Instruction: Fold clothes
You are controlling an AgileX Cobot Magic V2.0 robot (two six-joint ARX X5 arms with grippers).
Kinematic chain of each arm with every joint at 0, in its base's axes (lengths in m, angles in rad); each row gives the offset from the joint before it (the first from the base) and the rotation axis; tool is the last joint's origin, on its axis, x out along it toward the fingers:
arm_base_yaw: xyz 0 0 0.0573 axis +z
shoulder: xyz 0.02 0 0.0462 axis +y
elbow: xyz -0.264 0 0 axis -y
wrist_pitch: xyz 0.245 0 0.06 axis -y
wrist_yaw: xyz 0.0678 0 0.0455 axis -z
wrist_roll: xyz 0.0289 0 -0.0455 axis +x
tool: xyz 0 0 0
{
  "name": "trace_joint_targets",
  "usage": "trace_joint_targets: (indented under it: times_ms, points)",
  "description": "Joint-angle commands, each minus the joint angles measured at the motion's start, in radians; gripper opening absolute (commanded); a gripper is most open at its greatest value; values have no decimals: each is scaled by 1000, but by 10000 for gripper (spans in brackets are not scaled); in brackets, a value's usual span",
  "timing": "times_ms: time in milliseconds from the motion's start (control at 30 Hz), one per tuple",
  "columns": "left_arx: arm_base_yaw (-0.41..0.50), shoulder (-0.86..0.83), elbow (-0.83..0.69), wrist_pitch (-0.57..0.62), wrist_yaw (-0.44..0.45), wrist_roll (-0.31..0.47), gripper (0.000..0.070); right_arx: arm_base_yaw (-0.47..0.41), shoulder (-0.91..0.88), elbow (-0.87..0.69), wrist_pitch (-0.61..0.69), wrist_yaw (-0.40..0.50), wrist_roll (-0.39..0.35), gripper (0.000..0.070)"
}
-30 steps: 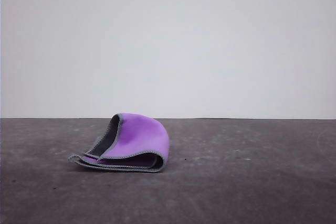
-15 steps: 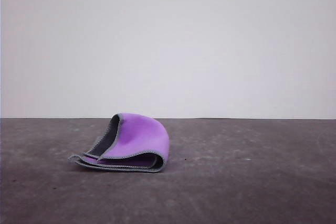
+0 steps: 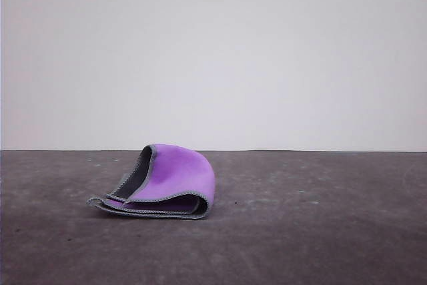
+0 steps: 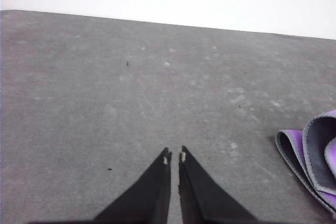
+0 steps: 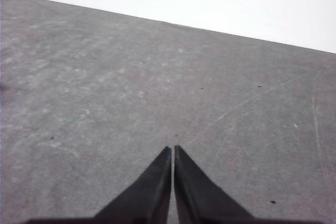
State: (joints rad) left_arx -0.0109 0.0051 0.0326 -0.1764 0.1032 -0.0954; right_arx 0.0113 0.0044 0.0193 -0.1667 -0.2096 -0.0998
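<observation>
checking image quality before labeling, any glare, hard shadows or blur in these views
Front view: even, soft light, only a faint shadow under the cloth, wall washed out near-white. Left wrist view: left gripper sharp, cloth edge clear. Right wrist view: right gripper crisp, table scuffs readable, no glare.

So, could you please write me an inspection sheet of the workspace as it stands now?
Surface: dark grey table, scuffed with pale specks and fine scratches.
Job's things: cloth lies folded left of centre, purple face out, dark grey inside showing at its open side, layered stitched edges stacked at the front; the top layer bulges and does not lie flat.
Clutter: nothing seen.
Grippers: left gripper shut and holding nothing, over bare table with the cloth off to one side; right gripper shut and holding nothing, over bare table.
Cables: nothing seen.
Surroundings: plain white wall behind the table.
</observation>
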Motion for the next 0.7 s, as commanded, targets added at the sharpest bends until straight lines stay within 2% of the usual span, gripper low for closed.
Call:
trace_joint_targets:
  times_ms: [0,667]
  points:
    - [-2,-2,-18,-9,2,-3,16,-1,-1,-8,10,0,10,4]
    - [-2,-2,-18,-9,1,-3,16,-1,-1,-8,10,0,10,4]
